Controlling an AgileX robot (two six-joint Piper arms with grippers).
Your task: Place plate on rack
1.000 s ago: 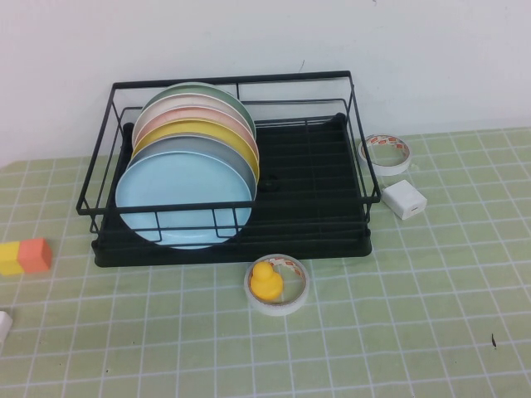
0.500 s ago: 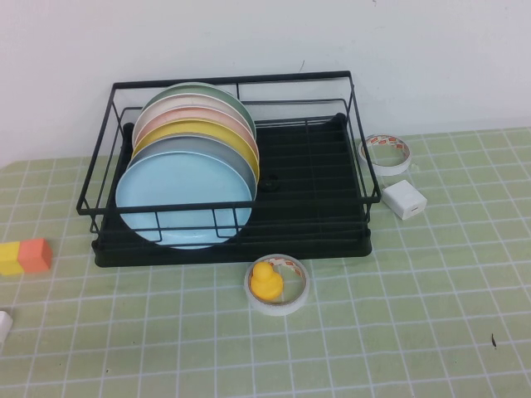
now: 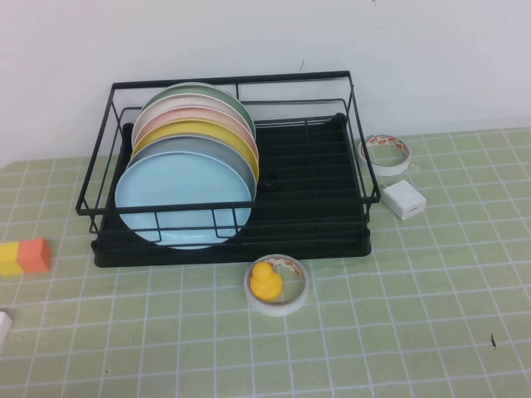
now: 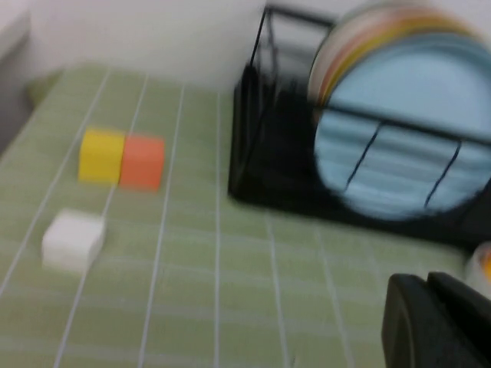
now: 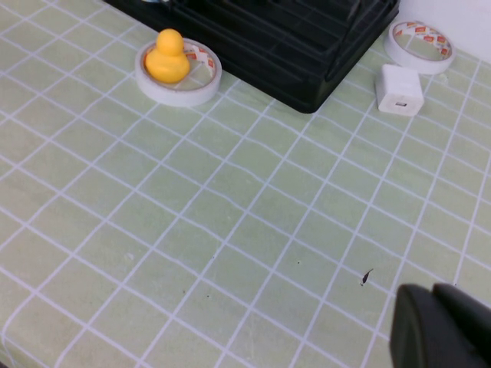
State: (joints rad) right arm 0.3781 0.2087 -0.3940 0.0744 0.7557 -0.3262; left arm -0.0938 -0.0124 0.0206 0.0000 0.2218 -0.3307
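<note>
Neither tool shows in the high view. The left tool (image 4: 437,322) appears only as a dark mass at the edge of its wrist view, hovering above the counter (image 3: 398,332) off the rack's front left corner; it is closed. The right tool (image 5: 445,326) is likewise a dark corner shape, above bare counter well out from the rack's front right corner, also closed. Neither carries anything visible.

The light blue plate (image 3: 183,199) stands on edge in the black wire rack (image 3: 232,83), frontmost of a stack of about 6, at roughly 10 o'clock from the middle of the high view. Just behind it are the grey plate (image 3: 222,149) and the yellow plate (image 3: 217,133).

By my reading, the placing is done and the right arm is parked clear, the left still moving; the next move probably calls for nothing beyond keeping clear of the rack rails.

The plate's face points toward 6 o'clock, tilted slightly back. Being round, it has no long axis; its edge line runs 9 to 3.

At 6 o'clock from the rack, a yellow duck (image 3: 265,280) sits inside a tape roll (image 3: 294,300).
</note>
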